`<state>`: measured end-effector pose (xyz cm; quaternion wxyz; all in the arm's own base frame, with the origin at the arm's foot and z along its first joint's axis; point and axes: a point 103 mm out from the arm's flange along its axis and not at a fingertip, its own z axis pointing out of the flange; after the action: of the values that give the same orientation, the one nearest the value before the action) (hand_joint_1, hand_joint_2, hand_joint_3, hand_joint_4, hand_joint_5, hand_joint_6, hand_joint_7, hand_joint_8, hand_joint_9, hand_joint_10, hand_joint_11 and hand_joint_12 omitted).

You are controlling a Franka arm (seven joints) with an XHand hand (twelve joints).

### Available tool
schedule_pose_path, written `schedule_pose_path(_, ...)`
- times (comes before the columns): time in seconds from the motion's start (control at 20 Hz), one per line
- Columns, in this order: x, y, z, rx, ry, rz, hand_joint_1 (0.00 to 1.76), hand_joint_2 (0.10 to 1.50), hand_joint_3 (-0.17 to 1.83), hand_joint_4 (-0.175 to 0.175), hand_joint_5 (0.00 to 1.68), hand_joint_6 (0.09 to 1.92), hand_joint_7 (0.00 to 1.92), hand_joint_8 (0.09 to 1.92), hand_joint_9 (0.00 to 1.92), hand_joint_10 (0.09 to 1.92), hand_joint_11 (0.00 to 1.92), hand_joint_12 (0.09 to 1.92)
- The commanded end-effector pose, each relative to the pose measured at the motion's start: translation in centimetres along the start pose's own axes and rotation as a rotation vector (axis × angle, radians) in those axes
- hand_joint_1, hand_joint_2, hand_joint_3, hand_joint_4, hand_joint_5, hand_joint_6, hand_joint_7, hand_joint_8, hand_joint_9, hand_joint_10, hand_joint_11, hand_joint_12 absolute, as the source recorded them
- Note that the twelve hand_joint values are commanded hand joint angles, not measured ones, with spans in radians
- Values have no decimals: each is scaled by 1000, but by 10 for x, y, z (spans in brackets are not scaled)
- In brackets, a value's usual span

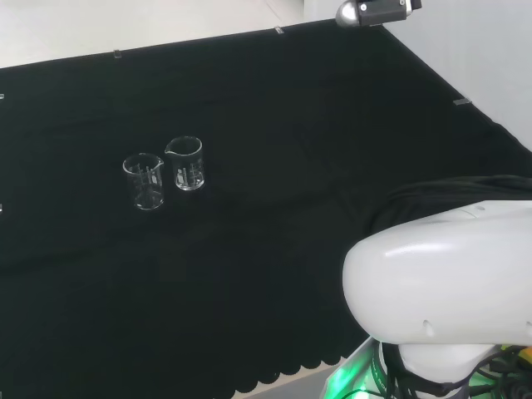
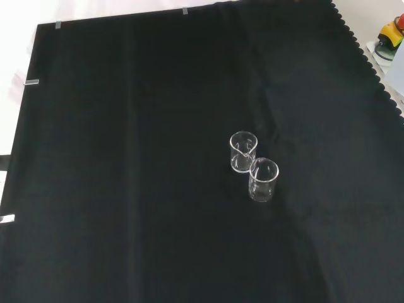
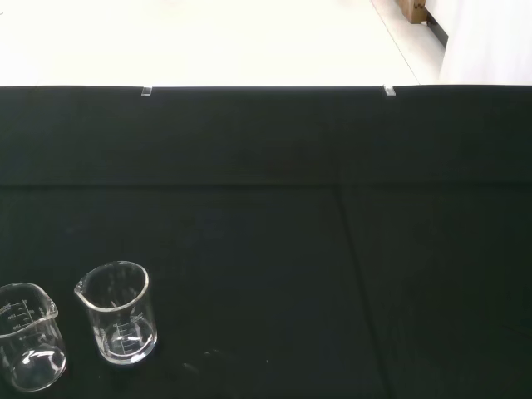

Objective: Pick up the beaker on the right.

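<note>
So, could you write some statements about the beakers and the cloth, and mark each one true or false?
1. Two clear beakers stand on the black cloth. True.
2. The right beaker in the head view lies on its side. False: it stands upright, like the left beaker.
3. The beakers stand close together. True.
4. Both beakers are full of blue liquid. False: they look empty.
5. A cork ring sits under one beaker. False: both rest directly on the cloth.

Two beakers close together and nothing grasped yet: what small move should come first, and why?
Probably bring the arm out toward the right-hand beaker in the head view. Both stand upright and untouched on the black cloth, the other beaker close beside it, so approach from the free side.
</note>
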<state>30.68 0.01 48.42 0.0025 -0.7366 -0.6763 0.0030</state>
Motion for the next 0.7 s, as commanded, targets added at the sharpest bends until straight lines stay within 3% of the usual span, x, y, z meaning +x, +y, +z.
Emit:
schedule_pose_path(0.05, 1, 0, 0, -6, -10, -2, 6, 1086, 830, -30, 84, 173, 13, 464, 60, 613, 0, 901)
schedule_pose_path(0.15, 0, 0, 0, -1, -4, -4, 1, 1111, 790, -30, 114, 92, 16, 444, 56, 607, 0, 891)
schedule_pose_path(0.4, 8, 1, 0, 1, -16, -6, 0, 1121, 775, -30, 130, 87, 18, 437, 56, 605, 0, 889)
schedule_pose_path(0.7, -1, 1, 0, 2, -1, -27, 0, 1122, 774, -30, 133, 87, 19, 436, 56, 605, 0, 891)
